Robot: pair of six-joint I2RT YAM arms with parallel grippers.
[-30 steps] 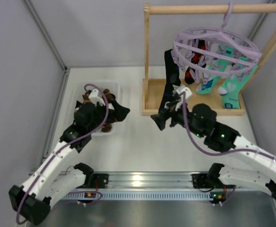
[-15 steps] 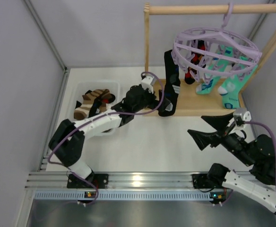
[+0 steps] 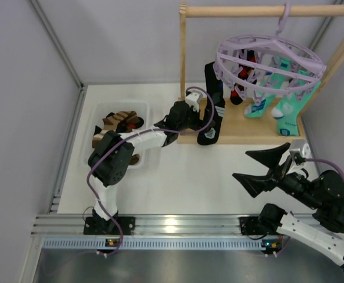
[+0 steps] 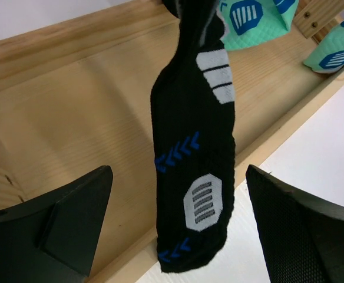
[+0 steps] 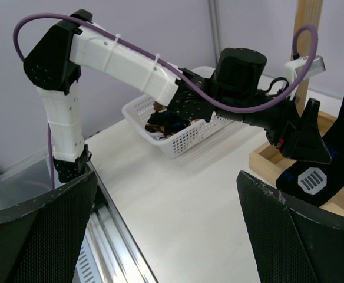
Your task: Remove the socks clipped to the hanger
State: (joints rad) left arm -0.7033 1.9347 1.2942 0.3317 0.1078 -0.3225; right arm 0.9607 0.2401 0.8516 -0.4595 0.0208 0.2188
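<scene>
The rack's light wooden base lies under the left gripper, whose wide-spread jaws flank the long black sock hanging from the left rim of the hanger. This looks like the grasp approach: next, pinch the sock and tug it down off its peg. The right gripper, also gaping, hangs well clear of the hanger.

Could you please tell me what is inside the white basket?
Brown striped socks lie in the white basket. The left arm covers its near part, so whatever lies there cannot be seen.
</scene>
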